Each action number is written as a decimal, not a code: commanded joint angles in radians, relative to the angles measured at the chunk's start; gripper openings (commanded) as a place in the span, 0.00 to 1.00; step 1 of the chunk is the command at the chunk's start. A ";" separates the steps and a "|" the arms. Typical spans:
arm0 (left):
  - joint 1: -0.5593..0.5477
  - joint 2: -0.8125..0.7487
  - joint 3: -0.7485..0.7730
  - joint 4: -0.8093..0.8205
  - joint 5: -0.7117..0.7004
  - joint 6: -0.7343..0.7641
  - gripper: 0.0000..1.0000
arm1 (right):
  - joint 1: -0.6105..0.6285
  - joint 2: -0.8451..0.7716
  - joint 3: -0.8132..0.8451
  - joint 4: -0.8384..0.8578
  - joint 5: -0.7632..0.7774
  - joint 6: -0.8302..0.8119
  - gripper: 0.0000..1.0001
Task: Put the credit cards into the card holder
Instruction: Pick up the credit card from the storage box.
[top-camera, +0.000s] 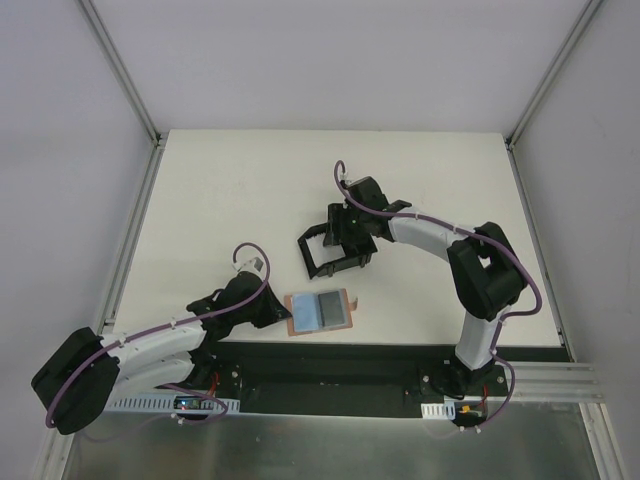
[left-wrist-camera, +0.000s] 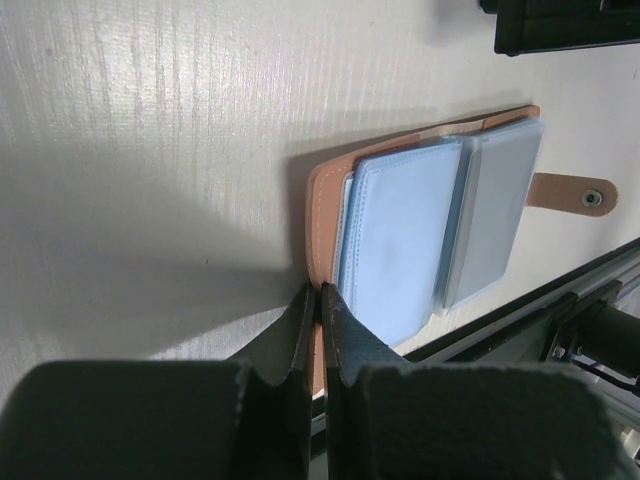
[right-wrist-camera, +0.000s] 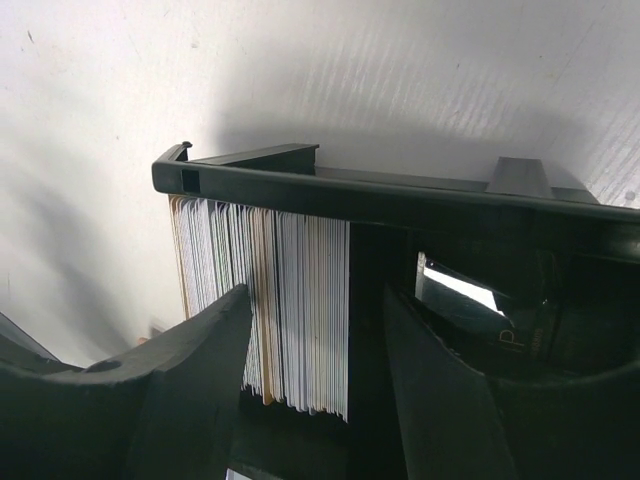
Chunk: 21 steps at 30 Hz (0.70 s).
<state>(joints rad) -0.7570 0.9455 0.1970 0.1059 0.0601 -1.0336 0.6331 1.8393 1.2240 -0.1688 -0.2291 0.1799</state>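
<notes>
The tan card holder lies open near the table's front edge, its snap strap pointing right. A light blue rectangle and a grey one lie flat on its inner face; I cannot tell whether these are credit cards or sleeves. My left gripper is shut on the holder's tan edge. Over the black box, my right gripper stands open. Its fingers straddle a stack of thin pale cards standing on edge in the box.
The black box frame sits mid-table, just beyond the holder. A dark rail runs along the table's front edge right beside the holder. White walls with metal posts enclose the table.
</notes>
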 joint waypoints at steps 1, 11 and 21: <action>0.012 0.016 0.009 -0.038 0.007 0.027 0.00 | 0.002 -0.051 0.032 0.015 -0.035 0.010 0.56; 0.012 0.025 0.010 -0.029 0.014 0.027 0.00 | 0.000 -0.077 0.023 0.012 -0.036 0.007 0.46; 0.013 0.029 0.007 -0.025 0.020 0.027 0.00 | 0.000 -0.095 0.023 -0.005 -0.029 0.000 0.31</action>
<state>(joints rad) -0.7570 0.9619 0.1993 0.1219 0.0753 -1.0317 0.6323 1.8111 1.2236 -0.1703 -0.2337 0.1791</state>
